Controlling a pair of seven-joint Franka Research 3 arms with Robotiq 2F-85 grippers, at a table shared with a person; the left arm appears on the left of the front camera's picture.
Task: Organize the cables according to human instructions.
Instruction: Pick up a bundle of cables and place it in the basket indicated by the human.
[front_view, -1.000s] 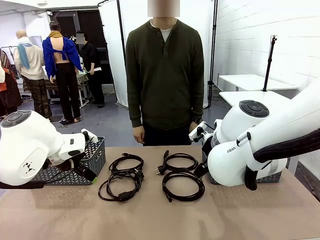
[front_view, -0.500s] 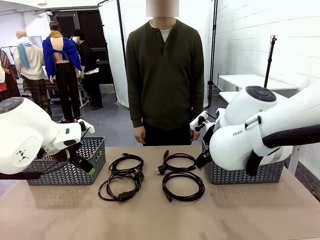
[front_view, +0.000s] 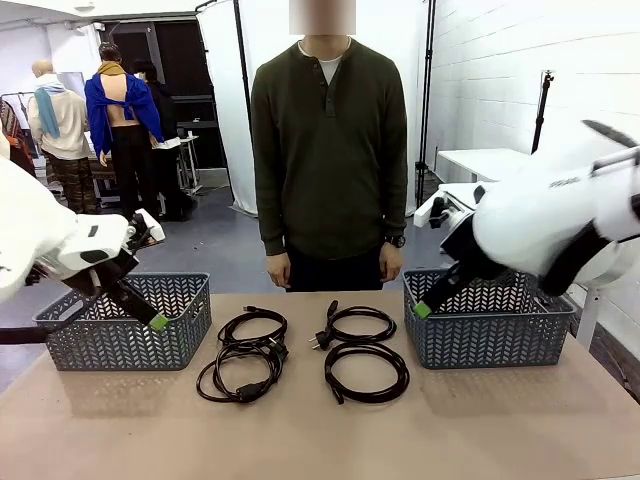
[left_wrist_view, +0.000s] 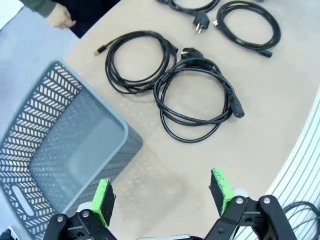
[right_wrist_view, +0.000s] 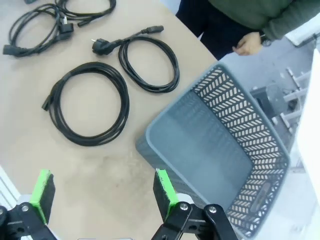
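both arms have swung up and out to the sides since 1 second ago, uncovering the 2 grey baskets they were hiding; the 4 cables lie where they lay then.

the left claw (front_view: 155, 320) hangs at the near inner corner of the left basket (front_view: 100, 345), its jaws spread wide with nothing between them. the right claw (front_view: 424, 309) hangs at the inner end of the right basket (front_view: 500, 335), just as wide and just as empty.

from the left claw's wrist view, the near left coil (left_wrist_view: 195, 105) lies straight ahead of the fingers and the far left coil (left_wrist_view: 135, 62) just beyond it, the 2 touching. from the right claw's wrist view, the near right coil (right_wrist_view: 90, 102) lies ahead of the fingers and the far right coil (right_wrist_view: 150, 62), with its round plug, just past it. all 4 cables rest flat on the table (front_view: 320, 440) between the 2 claws, apart from both.

the person (front_view: 328, 150) stands beyond the cables with both hands hanging down, pointing at nothing.

by my reading the task is at its very start: 0 of 4 cables are in a basket, both baskets look bare inside, and no instruction is visible yet. everything is left to do: getting a cue, then picking and placing each coil.
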